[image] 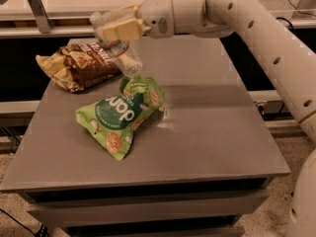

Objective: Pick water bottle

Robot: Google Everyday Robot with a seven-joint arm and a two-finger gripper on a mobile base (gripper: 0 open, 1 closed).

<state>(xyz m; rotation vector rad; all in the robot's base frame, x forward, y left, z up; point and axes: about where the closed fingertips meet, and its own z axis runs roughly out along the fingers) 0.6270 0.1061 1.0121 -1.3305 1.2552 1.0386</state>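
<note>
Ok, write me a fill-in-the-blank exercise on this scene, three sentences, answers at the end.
1. The gripper is shut on the water bottle, holding it tilted ____ the table.
2. The green snack bag lies ____ to the table's front edge than the brown-and-yellow snack bag.
3. The number of snack bags lying on the table is ____.

Missing words: above; nearer; two.
</note>
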